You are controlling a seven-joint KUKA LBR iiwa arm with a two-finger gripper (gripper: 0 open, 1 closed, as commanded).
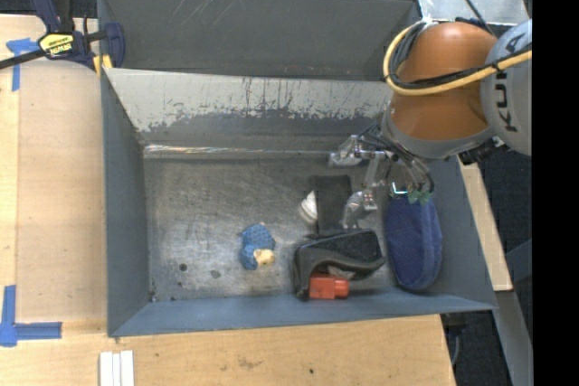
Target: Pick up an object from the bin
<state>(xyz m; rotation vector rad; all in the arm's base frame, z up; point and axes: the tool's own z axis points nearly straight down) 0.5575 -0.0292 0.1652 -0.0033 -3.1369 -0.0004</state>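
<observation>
Grey metal bin (127, 221) seen from above, with the dark blue slipper-shaped thing (414, 241) taken as the landmark; it lies lengthwise along the bin's right wall. The arm (511, 104), with its orange cover (443, 95), enters above and to the right of the landmark. The gripper (347, 185) hangs just left of the landmark's upper end. Its two metal fingers (358, 205) stand spread apart, one toward the back wall and one toward the front. A black squarish piece (330, 193) lies left of the landmark's upper end, under and just beside the gripper; whether it sits between the fingers cannot be told. A white rounded piece (310, 209) touches that piece's left edge. A black strapped thing (339, 256) lies just left of the landmark's lower half, with a red block (327, 287) at its front edge. A blue-and-yellow toy (257, 247) lies well to the landmark's left, alone on the floor.
</observation>
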